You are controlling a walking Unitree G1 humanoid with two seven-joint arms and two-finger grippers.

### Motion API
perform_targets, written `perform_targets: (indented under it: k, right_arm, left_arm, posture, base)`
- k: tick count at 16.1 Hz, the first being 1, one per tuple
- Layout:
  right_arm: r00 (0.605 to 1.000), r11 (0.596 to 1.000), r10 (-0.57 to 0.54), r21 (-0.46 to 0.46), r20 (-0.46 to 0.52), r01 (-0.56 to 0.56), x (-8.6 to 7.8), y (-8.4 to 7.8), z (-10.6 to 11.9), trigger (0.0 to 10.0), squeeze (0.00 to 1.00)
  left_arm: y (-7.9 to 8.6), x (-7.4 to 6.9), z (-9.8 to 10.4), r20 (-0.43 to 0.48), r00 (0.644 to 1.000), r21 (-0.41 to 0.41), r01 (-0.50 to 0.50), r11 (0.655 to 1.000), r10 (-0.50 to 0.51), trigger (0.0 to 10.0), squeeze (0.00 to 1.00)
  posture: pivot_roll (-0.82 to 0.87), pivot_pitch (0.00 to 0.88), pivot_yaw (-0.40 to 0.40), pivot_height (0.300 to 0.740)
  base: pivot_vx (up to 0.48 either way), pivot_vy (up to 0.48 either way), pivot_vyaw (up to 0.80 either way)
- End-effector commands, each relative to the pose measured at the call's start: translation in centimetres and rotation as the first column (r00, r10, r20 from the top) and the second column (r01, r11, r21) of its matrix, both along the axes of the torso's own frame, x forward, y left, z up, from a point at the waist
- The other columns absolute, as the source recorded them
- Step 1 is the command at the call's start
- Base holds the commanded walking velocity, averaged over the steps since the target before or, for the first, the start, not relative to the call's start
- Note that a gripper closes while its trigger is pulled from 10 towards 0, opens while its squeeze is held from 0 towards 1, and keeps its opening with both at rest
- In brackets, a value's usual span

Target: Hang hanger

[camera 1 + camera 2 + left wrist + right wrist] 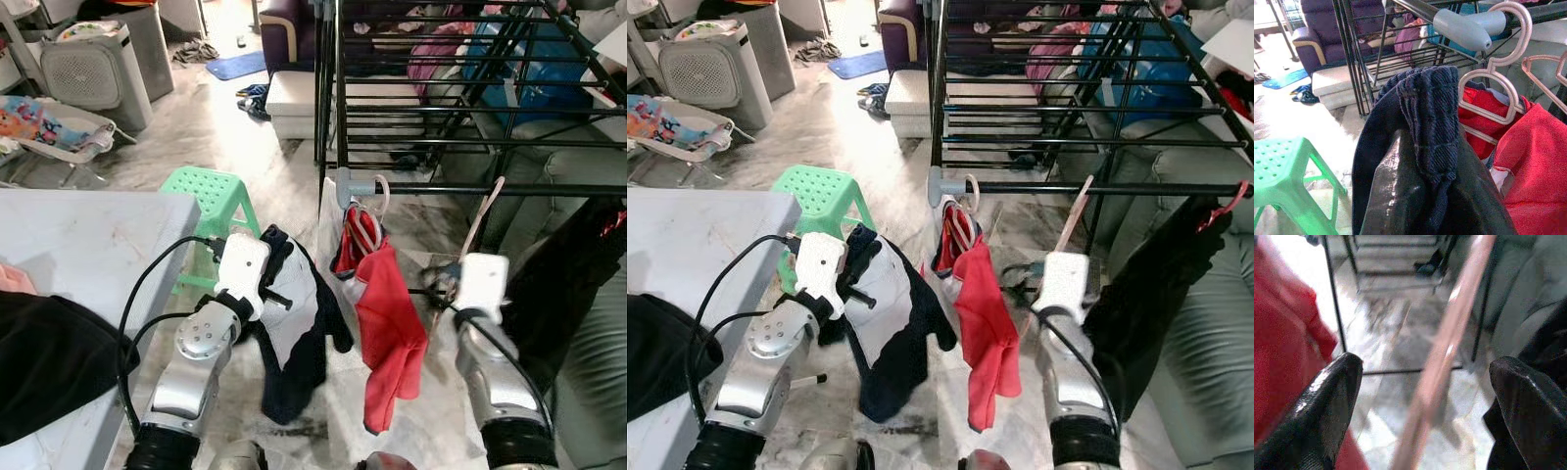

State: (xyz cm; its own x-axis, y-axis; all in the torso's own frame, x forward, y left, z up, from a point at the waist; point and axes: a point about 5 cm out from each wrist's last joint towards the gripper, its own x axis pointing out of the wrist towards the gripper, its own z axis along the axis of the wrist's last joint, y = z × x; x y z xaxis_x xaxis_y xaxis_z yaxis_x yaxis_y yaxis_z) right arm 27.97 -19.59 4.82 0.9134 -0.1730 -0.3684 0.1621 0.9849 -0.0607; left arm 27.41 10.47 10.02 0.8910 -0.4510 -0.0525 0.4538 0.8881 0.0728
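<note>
Right end effector (1420, 406) spread around pink hanger (1442, 357), long axis steeply upright

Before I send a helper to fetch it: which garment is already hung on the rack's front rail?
Find the black drying rack; at its grey corner joint a pale hanger hooks the front rail. The red garment hangs there, unlike the dark blue one beside it.

You stand on a pale marbled tile floor (245, 147); a grey slab table (88, 235) sits at your left, a green perforated plastic stool (208, 191) ahead, a grey ribbed sofa (1205, 323) right, a purple armchair (289, 34) beyond
</note>
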Motion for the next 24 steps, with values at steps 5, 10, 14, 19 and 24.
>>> perform_targets:
  k: [5, 10, 14, 19, 24]
  right_arm:
    - [0.997, 0.995, -0.075, -0.067, -0.026, 0.073, 0.3, -1.8, 0.2, 10.0, 0.00]
    - [0.993, 0.989, -0.119, -0.093, -0.003, 0.118, 0.5, -3.1, 0.8, 10.0, 0.00]
    - [0.992, 0.987, -0.123, -0.101, 0.020, 0.124, 1.4, -3.7, 1.5, 10.0, 0.00]
    - [0.978, 0.954, -0.208, -0.216, 0.021, 0.207, 0.8, -5.4, 1.7, 10.0, 0.00]
    - [0.988, 0.976, -0.156, -0.153, 0.011, 0.155, 1.0, -4.4, 1.4, 10.0, 0.00]
  left_arm:
    - [-0.3, -0.1, 0.4, 0.010, 1.000, 0.008, 0.027, 1.000, -0.027, 10.0, 0.00]
    - [-0.7, -0.1, 0.3, 0.003, 0.999, 0.013, 0.053, 0.999, -0.053, 10.0, 0.00]
    - [-0.7, -0.1, 0.3, 0.002, 0.999, 0.017, 0.052, 0.999, -0.052, 10.0, 0.00]
    - [-0.8, 0.0, 0.3, 0.003, 0.998, 0.026, 0.060, 0.998, -0.060, 10.0, 0.00]
    - [-1.0, 0.1, 0.2, 0.002, 0.997, 0.034, 0.074, 0.997, -0.074, 10.0, 0.00]
  posture:
    - [-0.01, 0.021, 0.016, 0.740]
    - [-0.02, 0.024, 0.018, 0.740]
    - [-0.01, 0.021, 0.015, 0.740]
    - [-0.01, 0.019, 0.016, 0.740]
    - [-0.02, 0.015, 0.023, 0.740]
  base:
    - [0.000, 0.000, 0.00]
    - [0.000, 0.000, 0.00]
    - [0.000, 0.000, 0.00]
    - [0.000, 0.000, 0.00]
    - [0.000, 0.000, 0.00]
